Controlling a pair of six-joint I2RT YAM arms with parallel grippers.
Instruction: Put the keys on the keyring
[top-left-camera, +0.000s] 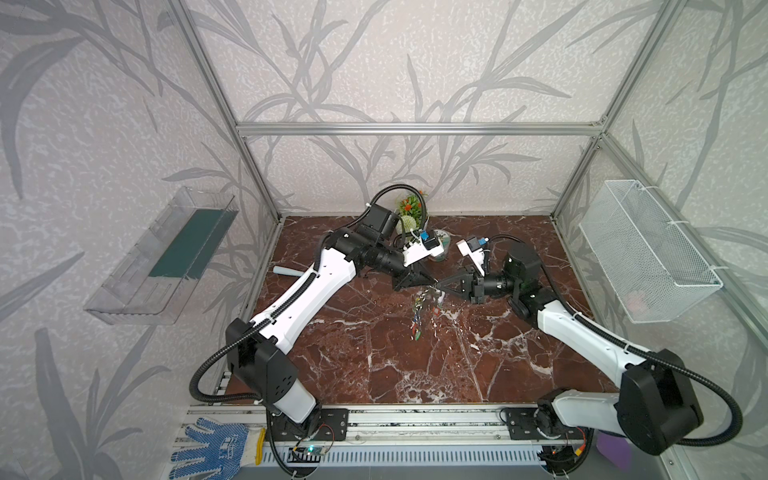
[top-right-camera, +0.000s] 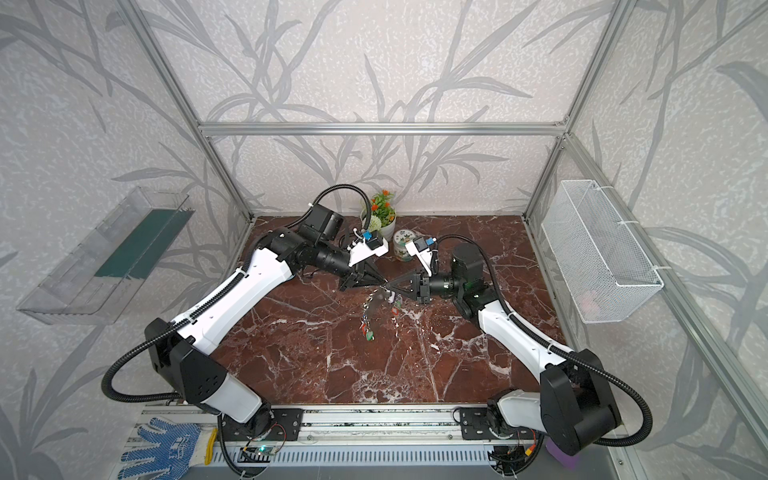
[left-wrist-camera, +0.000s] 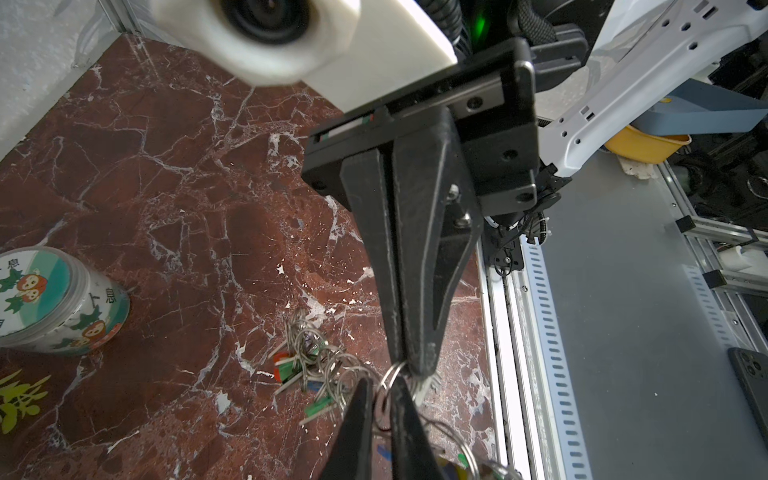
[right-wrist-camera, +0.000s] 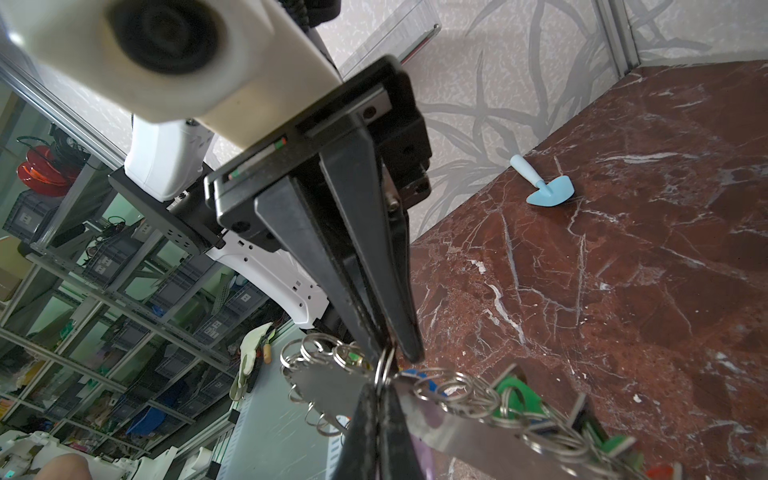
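Both grippers meet tip to tip above the middle of the marble table (top-left-camera: 374, 357). The keyring (top-left-camera: 419, 309) (top-right-camera: 370, 311) hangs under them, a flat silvery band (right-wrist-camera: 457, 432) strung with small rings, keys and coloured tags (left-wrist-camera: 316, 365). My right gripper (right-wrist-camera: 380, 388) (top-left-camera: 439, 287) is shut on a small split ring: its wire loop (left-wrist-camera: 430, 384) shows at the tip and the lilac tag (right-wrist-camera: 424, 457) shows beside its fingers. My left gripper (left-wrist-camera: 384, 386) (top-left-camera: 434, 286) (right-wrist-camera: 399, 353) pinches the same small split ring (right-wrist-camera: 384, 368) from the opposite side, with only the wire between its jaws.
A printed jar (top-left-camera: 442, 245) (left-wrist-camera: 54, 299) and a potted plant (top-left-camera: 409, 212) stand at the back of the table. A small blue trowel (right-wrist-camera: 544, 191) lies by the left wall. A clear shelf (top-left-camera: 166, 253) and a wire basket (top-left-camera: 648, 253) hang on the side walls.
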